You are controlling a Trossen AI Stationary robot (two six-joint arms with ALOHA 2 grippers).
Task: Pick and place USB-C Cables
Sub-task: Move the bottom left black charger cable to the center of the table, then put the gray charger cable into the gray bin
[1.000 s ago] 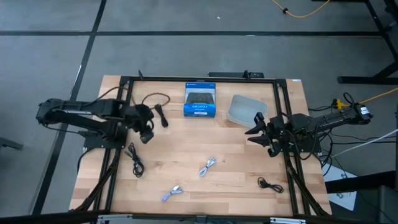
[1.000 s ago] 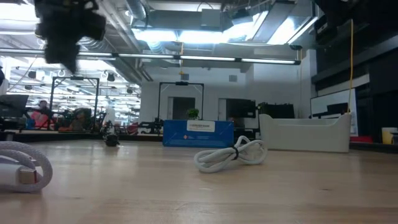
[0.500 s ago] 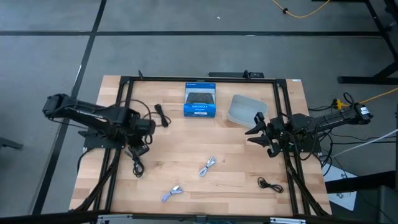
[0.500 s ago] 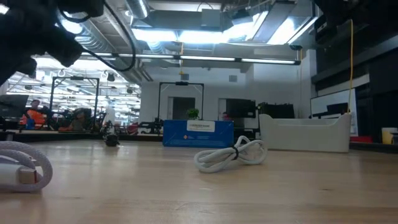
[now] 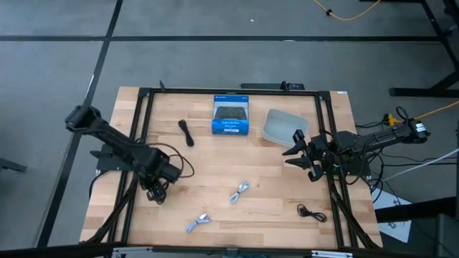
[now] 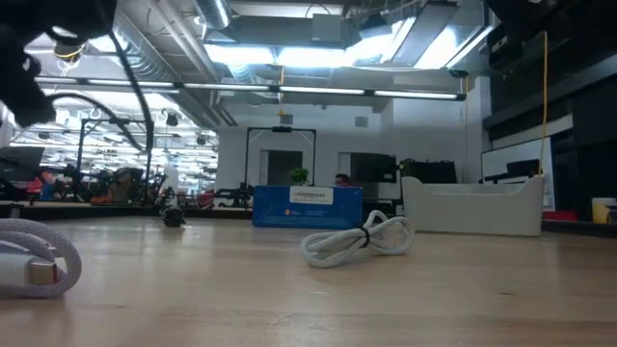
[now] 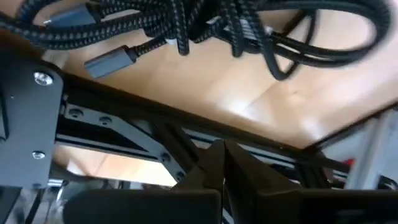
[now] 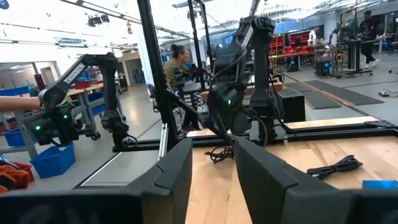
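A wooden table (image 5: 272,183) seen from above. Near its back edge a grey tray (image 5: 282,127) sits beside a blue box (image 5: 231,115); no cables show inside the tray. The left gripper (image 5: 156,190) is low over a black cable coil (image 5: 157,193) at the left side, fingers together. The right gripper (image 5: 293,149) waits beside the tray, fingers apart. Another black cable (image 5: 186,132), two white cables (image 5: 239,191) (image 5: 197,223) and a small black coil (image 5: 311,212) lie scattered.

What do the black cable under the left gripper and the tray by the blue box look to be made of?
The black cable looks sheathed in woven braid, matte: a criss-cross weave shows in the left wrist view, with smooth grey connector shells, metal or plastic. The tray looks like pale, smooth moulded plastic, probably; its walls are plain and rounded.
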